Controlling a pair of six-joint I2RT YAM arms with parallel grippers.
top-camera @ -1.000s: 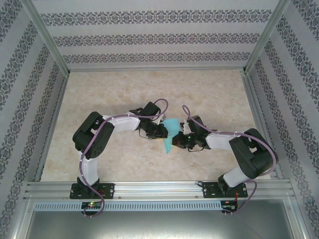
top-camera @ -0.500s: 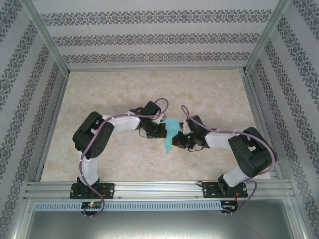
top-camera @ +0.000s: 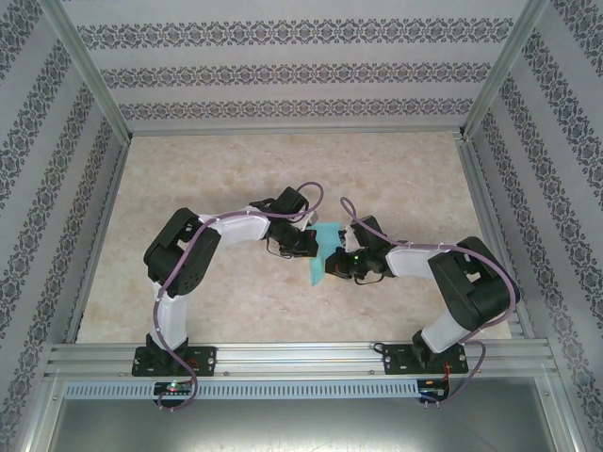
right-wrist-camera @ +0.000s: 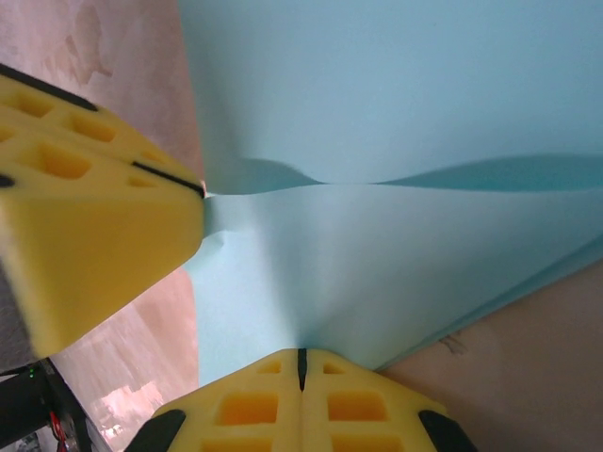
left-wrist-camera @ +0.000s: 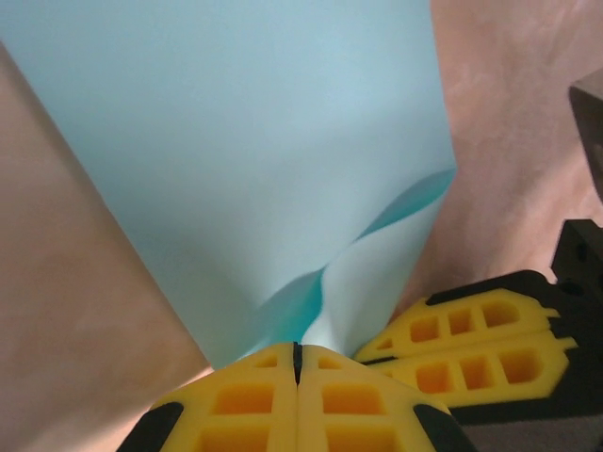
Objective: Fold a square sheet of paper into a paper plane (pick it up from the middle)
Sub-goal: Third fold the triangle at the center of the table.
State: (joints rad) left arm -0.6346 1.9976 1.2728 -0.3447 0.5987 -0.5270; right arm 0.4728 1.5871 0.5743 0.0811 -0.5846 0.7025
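Both jaws pinch the square sheet of paper (top-camera: 322, 252) tight, left jaws on one side, right jaws on the other. The light-blue sheet bends between them over the middle of the bench (top-camera: 396, 169).

paper (left-wrist-camera: 236, 169): smooth, matt | tool pads (left-wrist-camera: 245, 405): matt plastic | table (top-camera: 396, 179): marbled

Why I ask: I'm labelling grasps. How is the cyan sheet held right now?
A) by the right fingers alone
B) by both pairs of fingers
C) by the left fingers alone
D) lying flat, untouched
B: the left fingers and the right fingers are each shut on an edge of the sheet.
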